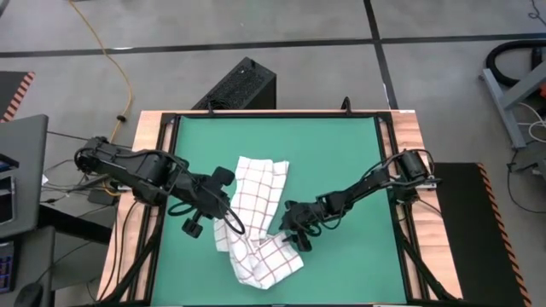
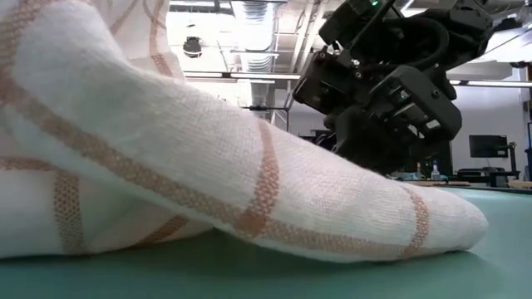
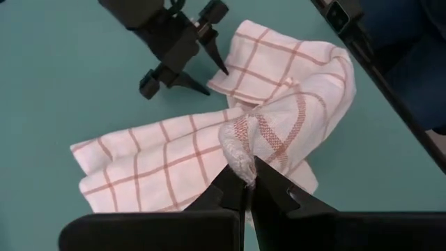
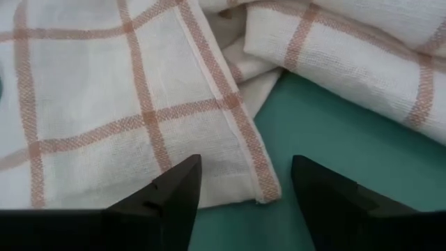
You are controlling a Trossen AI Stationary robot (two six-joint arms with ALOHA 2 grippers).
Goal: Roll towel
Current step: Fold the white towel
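towel [image 1: 256, 217]: crumpled, unrolled (roll barely begun)
left end effector [image 3: 245, 183]: pinching a towel fold
right end effector [image 4: 244, 183]: wide, towel corner just ahead

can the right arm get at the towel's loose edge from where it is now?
Probably yes. The right gripper is open just over the towel, its hemmed edge lying flat on the green mat between the fingers. The left gripper pinches another fold, apart.

High view: straight down over the whole surface [image 1: 341, 145].
Low view: level, pressed close against the towel [image 2: 208, 166].
Left wrist: looking across the towel toward the right tool [image 3: 182, 75].
Right wrist: tight on the towel's edge.
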